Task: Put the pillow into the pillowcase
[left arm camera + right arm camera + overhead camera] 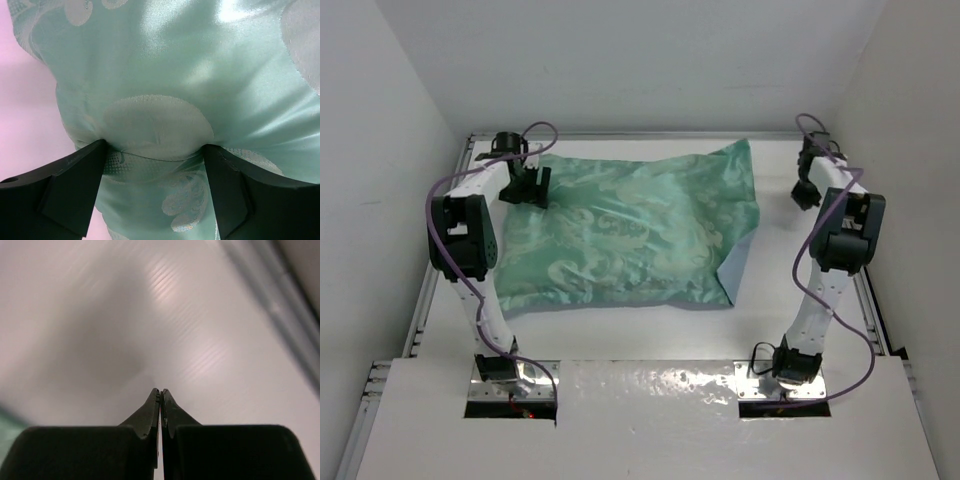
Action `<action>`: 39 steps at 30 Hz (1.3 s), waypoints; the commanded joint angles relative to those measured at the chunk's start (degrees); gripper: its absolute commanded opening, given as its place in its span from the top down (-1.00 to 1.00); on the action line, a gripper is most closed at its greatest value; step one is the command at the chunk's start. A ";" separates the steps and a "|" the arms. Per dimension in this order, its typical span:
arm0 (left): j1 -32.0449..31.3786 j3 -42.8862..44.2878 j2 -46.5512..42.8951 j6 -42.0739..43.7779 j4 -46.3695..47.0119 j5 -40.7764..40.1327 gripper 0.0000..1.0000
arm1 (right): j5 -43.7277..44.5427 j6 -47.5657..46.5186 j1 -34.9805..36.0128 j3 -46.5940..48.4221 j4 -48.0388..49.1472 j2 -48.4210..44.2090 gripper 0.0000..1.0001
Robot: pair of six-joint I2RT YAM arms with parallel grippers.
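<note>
Left gripper [155,152] jaws straddle and seem to pinch the pillowcase [620,235] at its bulging far-left corner. Right gripper [160,392] closed, empty, over the table [90,315] far right, apart from the fabric.

The big soft shiny sea-green fabric pillowcase [630,235] has pale swirls and curly leaf shapes all over. A thin bit of its under side looks light blue, I think. The flat white table [650,335] is plain. The purple cables [450,185] run along white-and-black arms [470,240]
</note>
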 commanded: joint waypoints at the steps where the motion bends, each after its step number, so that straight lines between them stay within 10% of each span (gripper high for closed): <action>1: 4.60 -1.47 3.81 -0.61 2.66 -10.64 -0.51 | 6.87 0.18 -3.81 2.08 -1.55 -5.88 1.00; 8: 4.60 0.37 1.62 1.51 3.28 -2.14 -0.54 | -3.57 -8.93 -2.96 -0.03 2.57 -12.74 1.00; 13: 4.34 8.01 4.69 4.75 0.83 -1.42 -0.54 | -12.60 -22.66 15.40 -4.17 8.10 -19.33 0.95; 19: 3.37 14.70 7.68 6.52 -1.64 -1.86 -0.55 | -21.69 -15.74 24.12 -1.54 13.22 -15.49 0.96; 30: 2.93 14.18 7.24 6.78 -0.76 -5.64 -0.56 | -14.60 -7.21 23.25 -24.64 14.99 -16.18 1.00; 39: 3.02 14.35 7.24 8.63 -0.58 -9.68 -0.56 | 9.83 6.07 4.97 -33.08 4.61 -27.94 1.00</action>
